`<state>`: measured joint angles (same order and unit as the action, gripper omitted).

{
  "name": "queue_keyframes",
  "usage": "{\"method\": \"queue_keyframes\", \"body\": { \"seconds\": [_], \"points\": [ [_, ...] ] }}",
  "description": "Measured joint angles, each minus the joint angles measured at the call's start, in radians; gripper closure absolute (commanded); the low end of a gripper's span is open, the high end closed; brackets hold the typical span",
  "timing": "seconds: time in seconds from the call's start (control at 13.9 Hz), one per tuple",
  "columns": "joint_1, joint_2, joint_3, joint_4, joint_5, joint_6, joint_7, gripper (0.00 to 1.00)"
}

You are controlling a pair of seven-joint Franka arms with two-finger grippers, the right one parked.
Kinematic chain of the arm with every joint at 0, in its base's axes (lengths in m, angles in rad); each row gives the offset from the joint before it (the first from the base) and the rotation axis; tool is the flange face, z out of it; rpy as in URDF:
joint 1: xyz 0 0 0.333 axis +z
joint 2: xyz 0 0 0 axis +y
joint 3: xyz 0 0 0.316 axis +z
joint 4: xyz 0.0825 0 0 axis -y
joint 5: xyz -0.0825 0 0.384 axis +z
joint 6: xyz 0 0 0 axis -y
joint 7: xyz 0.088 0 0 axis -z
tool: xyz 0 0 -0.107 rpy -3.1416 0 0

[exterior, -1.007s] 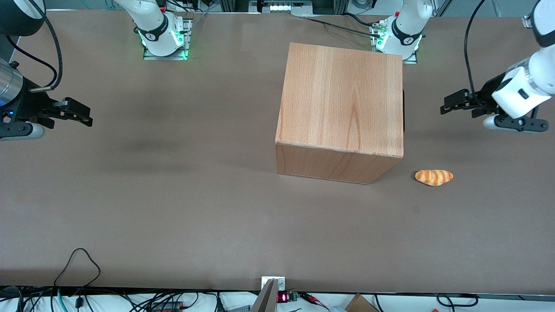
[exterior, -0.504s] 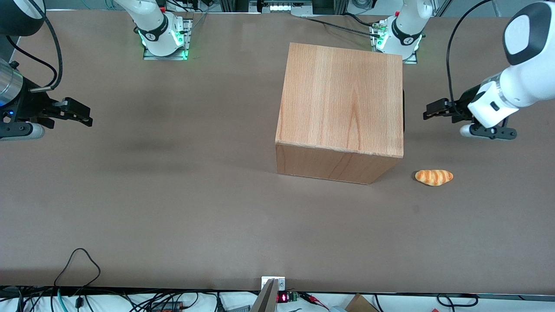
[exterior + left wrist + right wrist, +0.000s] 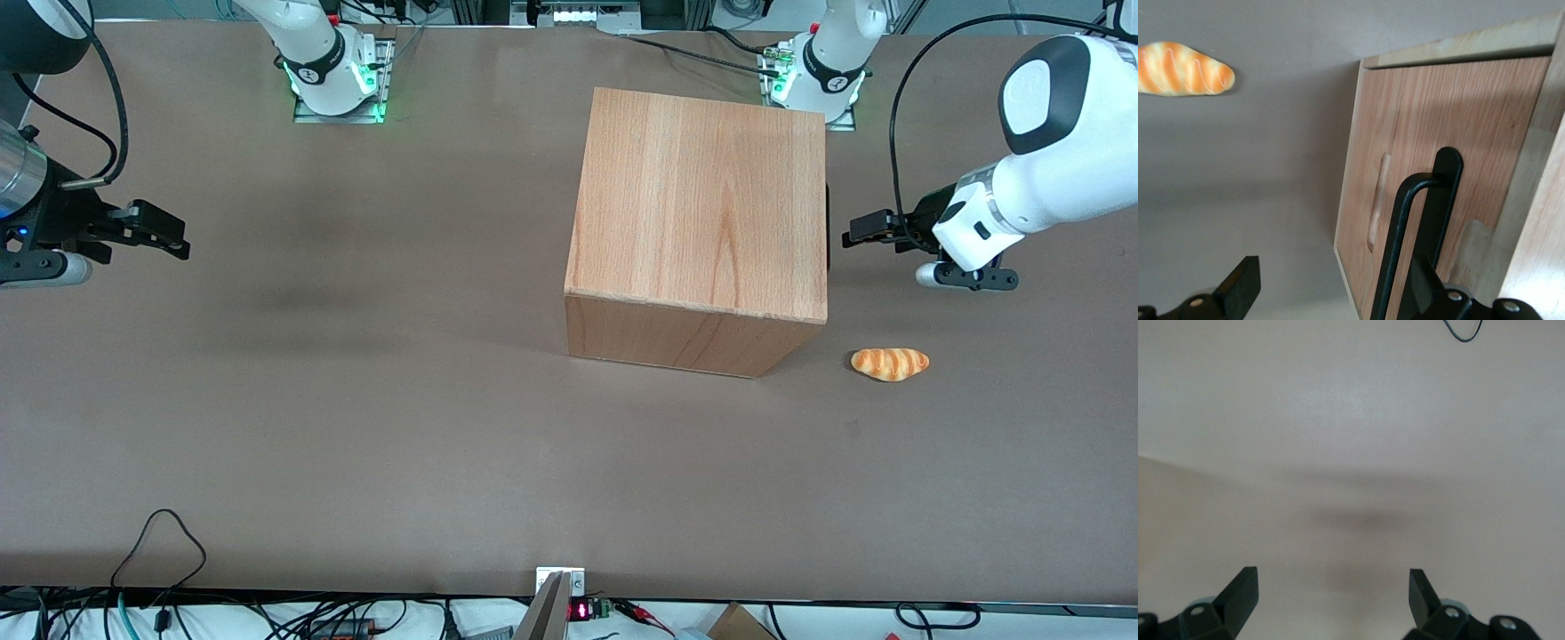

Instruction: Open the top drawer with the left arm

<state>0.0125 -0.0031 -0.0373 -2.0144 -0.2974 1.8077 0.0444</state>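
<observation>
One cabinet: a plain wooden cabinet is sitting on the brown table, roughly midway along it, with its drawer face turning toward the working arm's end.
Top drawer: the top drawer is showing only in the left wrist view, as a wood front panel lying flush in the cabinet frame (a dark gap is showing along its upper edge), so it is sitting closed.
Handle: a long black handle is standing out from that panel, and a shallow oval recess is lying in the wood just beside it.
Left arm: the left arm is reaching in from the working arm's end of the table, its white segments hanging above the tabletop.
Gripper: the gripper is pointing at the cabinet's drawer face and hovering just beside it, apart from the wood in the front view.
Fingers: the fingers are standing wide apart and gripping nothing; in the wrist view one finger is lining up near the black handle while the other is hanging over bare table.
Bread roll: a small orange-striped bread roll is lying on the table near the cabinet's corner, nearer the front camera than the gripper and well clear of it.
</observation>
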Motion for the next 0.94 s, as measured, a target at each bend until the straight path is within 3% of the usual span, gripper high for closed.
{"method": "queue_keyframes", "body": {
  "seconds": [0.94],
  "points": [
    [0.0,0.046,-0.02,-0.025,-0.021,0.013,0.017,0.0]
  ]
}}
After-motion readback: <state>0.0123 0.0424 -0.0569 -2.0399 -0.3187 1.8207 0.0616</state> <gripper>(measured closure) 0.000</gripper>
